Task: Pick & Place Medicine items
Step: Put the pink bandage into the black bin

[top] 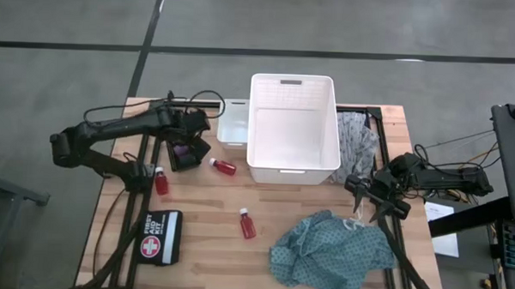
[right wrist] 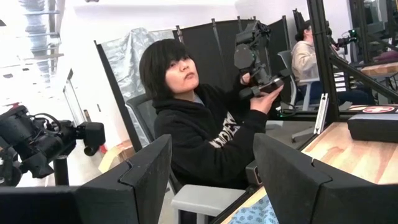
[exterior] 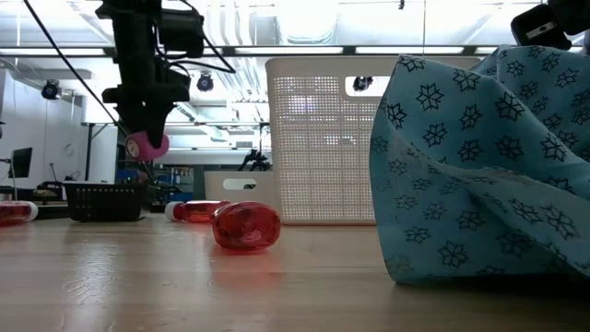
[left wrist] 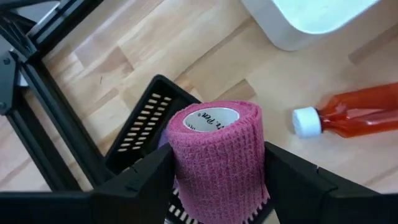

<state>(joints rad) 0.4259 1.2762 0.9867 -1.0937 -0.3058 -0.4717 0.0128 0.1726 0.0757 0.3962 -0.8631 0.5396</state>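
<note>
Pink roll (left wrist: 217,158) of wrap sits betw. the left gripper (left wrist: 214,186) fingers, jaws about half open on its sides, roll upright w/ its printed core end showing. Gripper hangs over a small black basket (top: 187,153) at the table's left-rear; low view shows the roll (exterior: 147,145) held up off the basket (exterior: 108,200), not touching it. Something purple (top: 181,149) lies in the basket, can't tell what.

Red bottles w/ white caps: 3. One (top: 224,166) lies just beside the basket, betw. it and the white bin (top: 292,167); one (top: 161,180) lies nr the left arm's base; one (top: 248,223) lies mid-table, apart from the others, twd the front.

White bins: 2 — big one at rear centre, a smaller tray (top: 232,126) touching its left side.

Cloths: 2. Teal one (top: 331,253) crumpled at front right; grey one (top: 357,139) right of the big bin, against its wall.

Right gripper (top: 371,200) is at the table's right edge, just above the teal cloth, jaws spread wide, holding nothing; its fingers (right wrist: 134,180) point out at the room, where a person (right wrist: 199,124) in a dark hoodie sits.

Black first-aid pouch (top: 161,236): 1, front left.
</note>
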